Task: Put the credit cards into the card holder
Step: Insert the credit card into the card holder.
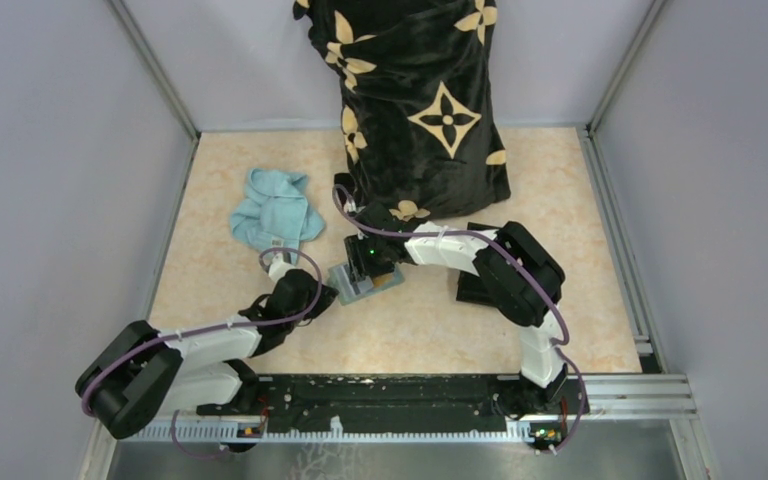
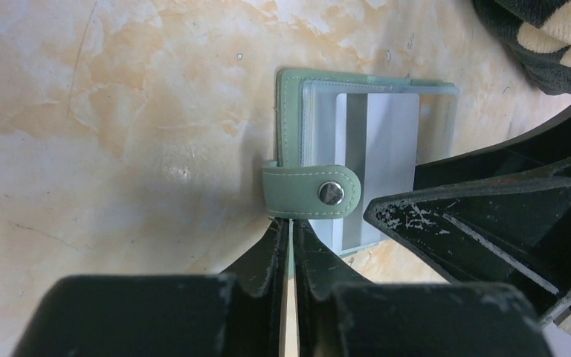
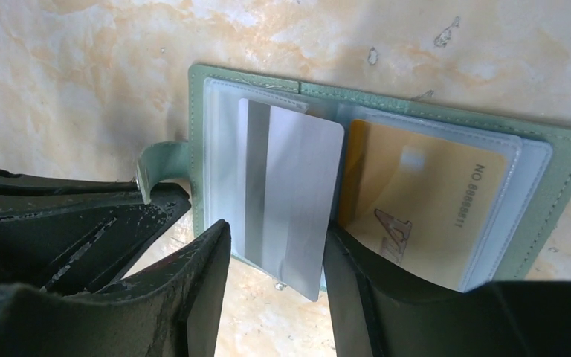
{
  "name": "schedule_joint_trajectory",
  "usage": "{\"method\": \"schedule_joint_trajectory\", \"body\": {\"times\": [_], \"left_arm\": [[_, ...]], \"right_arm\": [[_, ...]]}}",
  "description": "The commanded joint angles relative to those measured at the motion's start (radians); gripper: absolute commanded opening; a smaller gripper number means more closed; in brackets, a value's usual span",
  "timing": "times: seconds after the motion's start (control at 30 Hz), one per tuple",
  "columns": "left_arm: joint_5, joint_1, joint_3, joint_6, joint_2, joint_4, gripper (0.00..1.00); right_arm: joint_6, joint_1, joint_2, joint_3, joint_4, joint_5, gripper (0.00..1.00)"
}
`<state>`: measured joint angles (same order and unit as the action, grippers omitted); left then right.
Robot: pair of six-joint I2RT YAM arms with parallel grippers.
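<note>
The sage-green card holder (image 1: 368,283) (image 2: 290,111) (image 3: 565,156) lies open on the table. A pale silvery credit card (image 3: 290,186) (image 2: 386,149) sits partly in its left clear sleeve, its near end sticking out. A tan-orange credit card (image 3: 424,201) lies in the right sleeve. My right gripper (image 3: 279,230) (image 1: 365,265) is open, one finger on each side of the silvery card's protruding end, not pinching it. My left gripper (image 2: 291,222) (image 1: 325,292) is shut on the holder's near-left edge, just below the snap strap (image 2: 312,192).
A light blue cloth (image 1: 275,212) lies at the back left. A black blanket with tan flower marks (image 1: 420,100) stands heaped at the back centre. Grey walls close in both sides. A metal rail (image 1: 390,395) runs along the near edge.
</note>
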<state>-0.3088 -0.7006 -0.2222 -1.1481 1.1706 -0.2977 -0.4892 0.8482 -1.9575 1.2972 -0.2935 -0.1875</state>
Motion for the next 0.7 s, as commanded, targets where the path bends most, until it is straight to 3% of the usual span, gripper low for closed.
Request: {"method": "schedule_joint_trajectory", "body": {"times": [0.0, 0.67], "left_arm": [[0.004, -0.005, 0.011, 0.001, -0.019, -0.030, 0.10], [-0.002, -0.005, 0.028, -0.014, -0.053, -0.010, 0.09]], "right_arm": [[0.057, 0.037, 0.001, 0.062, -0.066, 0.032, 0.49], [0.109, 0.045, 0.094, 0.036, -0.059, 0.120, 0.47]]}}
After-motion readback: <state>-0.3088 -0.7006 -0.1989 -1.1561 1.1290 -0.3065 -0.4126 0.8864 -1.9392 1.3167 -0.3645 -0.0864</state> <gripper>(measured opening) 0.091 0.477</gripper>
